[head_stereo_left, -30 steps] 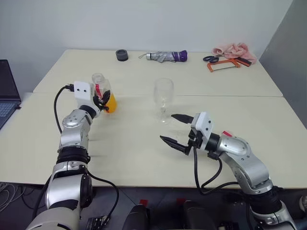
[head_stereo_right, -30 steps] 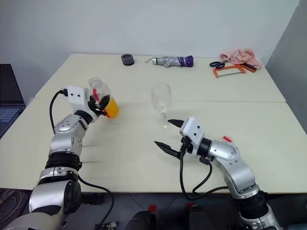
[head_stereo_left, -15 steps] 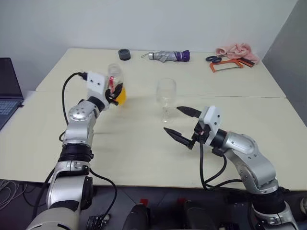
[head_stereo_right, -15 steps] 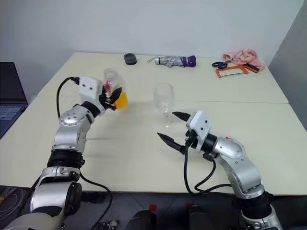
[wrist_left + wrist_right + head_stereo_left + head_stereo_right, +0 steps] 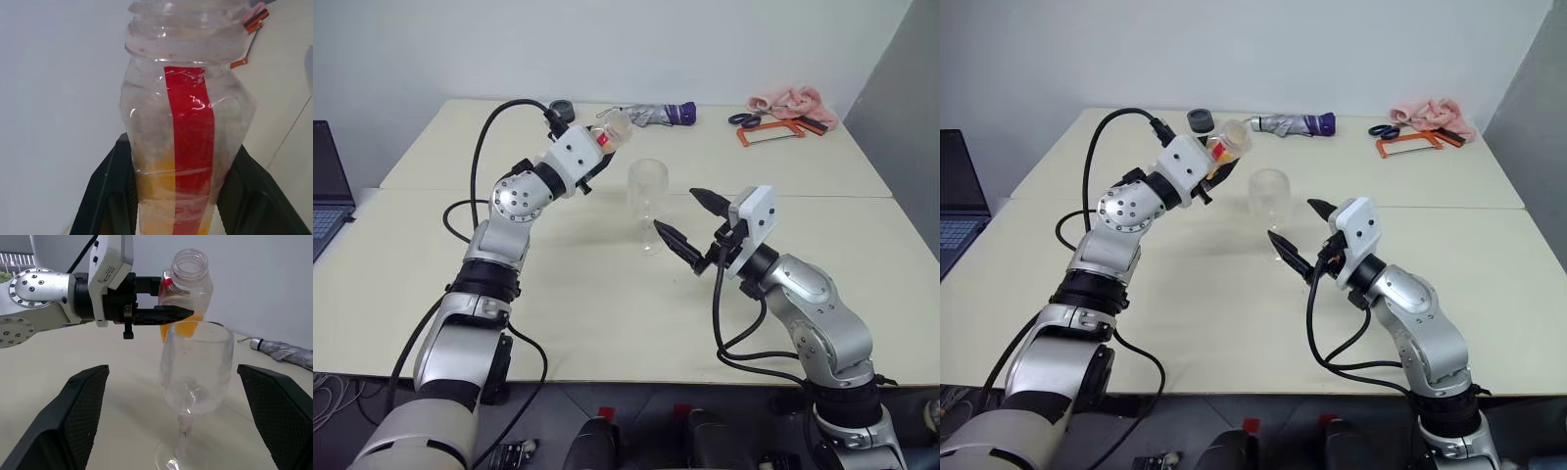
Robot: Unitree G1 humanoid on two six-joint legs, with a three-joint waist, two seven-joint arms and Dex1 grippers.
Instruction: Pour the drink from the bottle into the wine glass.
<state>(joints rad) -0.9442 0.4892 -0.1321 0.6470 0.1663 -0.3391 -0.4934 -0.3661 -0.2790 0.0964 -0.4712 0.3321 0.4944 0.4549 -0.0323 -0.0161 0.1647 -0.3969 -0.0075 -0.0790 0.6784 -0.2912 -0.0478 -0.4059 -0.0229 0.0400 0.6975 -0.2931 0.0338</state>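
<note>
Two grippers work over the table (image 5: 607, 294): the left gripper (image 5: 592, 168) is clamped on the lower part of the bottle (image 5: 1225, 141), lifted clear of the table and tipped, its uncapped mouth toward the glass (image 5: 648, 203). Drink (image 5: 177, 328) sits in the bottle's gripped end. Right gripper (image 5: 687, 217) has its fingers spread wide and holds nothing, with the glass just beyond its fingertips, standing upright and empty.

Both arms are silver metal with black joint bands. White camera boxes sit at the wrists, trailing loose black cables. The left gripper (image 5: 594, 168) and right gripper (image 5: 690, 220) have black pointed fingers.
</note>
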